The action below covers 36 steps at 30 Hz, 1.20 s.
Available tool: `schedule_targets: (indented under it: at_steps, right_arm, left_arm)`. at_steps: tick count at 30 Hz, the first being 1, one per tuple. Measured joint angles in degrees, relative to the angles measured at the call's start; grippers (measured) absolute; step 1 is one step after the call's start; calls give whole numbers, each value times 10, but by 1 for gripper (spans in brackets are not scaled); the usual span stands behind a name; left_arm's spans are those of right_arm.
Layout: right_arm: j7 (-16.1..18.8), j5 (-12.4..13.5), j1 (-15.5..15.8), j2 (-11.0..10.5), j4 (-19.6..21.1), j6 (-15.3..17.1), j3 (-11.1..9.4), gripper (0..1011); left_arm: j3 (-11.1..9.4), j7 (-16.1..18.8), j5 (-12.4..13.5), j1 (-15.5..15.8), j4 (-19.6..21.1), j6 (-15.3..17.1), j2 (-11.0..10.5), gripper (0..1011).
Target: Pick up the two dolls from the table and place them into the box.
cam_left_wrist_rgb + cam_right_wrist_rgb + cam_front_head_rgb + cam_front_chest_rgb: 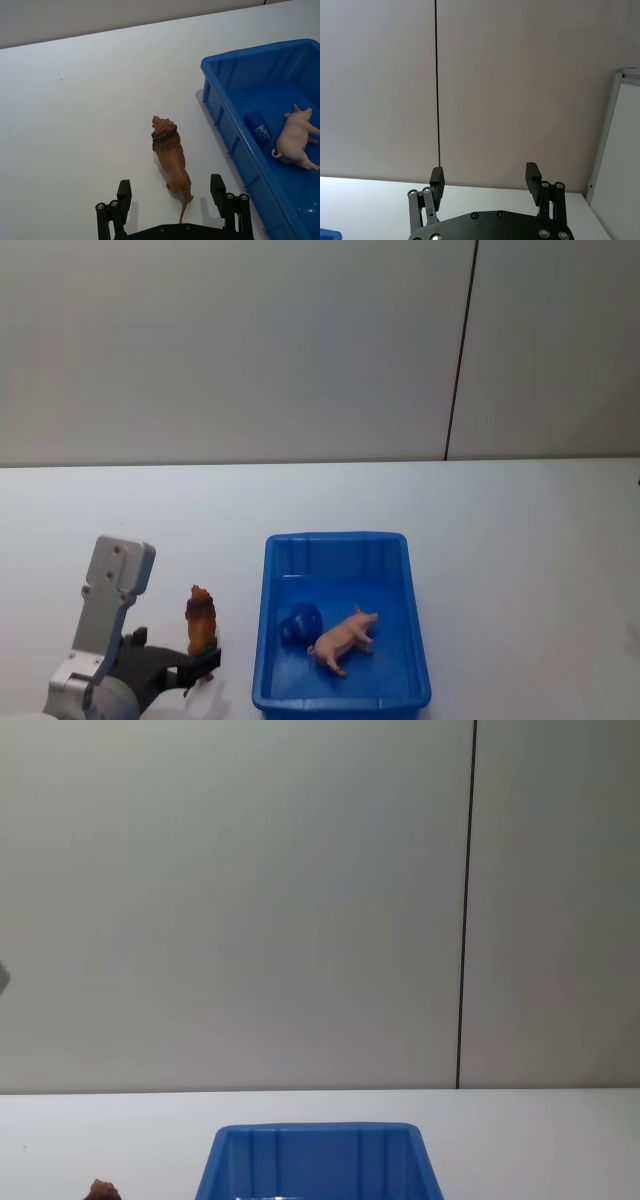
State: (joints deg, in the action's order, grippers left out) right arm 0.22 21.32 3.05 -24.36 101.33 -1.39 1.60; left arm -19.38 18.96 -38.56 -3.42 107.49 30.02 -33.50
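A reddish-brown lion doll stands on the white table, just left of the blue box. My left gripper is open right behind it. In the left wrist view the lion has its hindquarters and tail between the spread fingers of that gripper, with gaps on both sides. A pink pig doll lies inside the box, also seen as the pig. My right gripper is open, held up facing the wall.
A small dark blue object lies in the box beside the pig. The chest view has the box's far wall and the lion's head low at the left. A grey wall backs the table.
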Motion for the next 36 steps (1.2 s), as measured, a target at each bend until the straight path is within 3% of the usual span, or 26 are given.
schedule_targets:
  at_steps: [16,36]
  right_arm:
    - [-2,0,2,-1,1,-2,-2,1001]
    - [-2,0,3,-2,2,-3,-2,1001]
  left_arm:
    - [0,-29,-13,-2,-26,-2,14,1003]
    - [0,-59,17,15,-65,-8,31,1003]
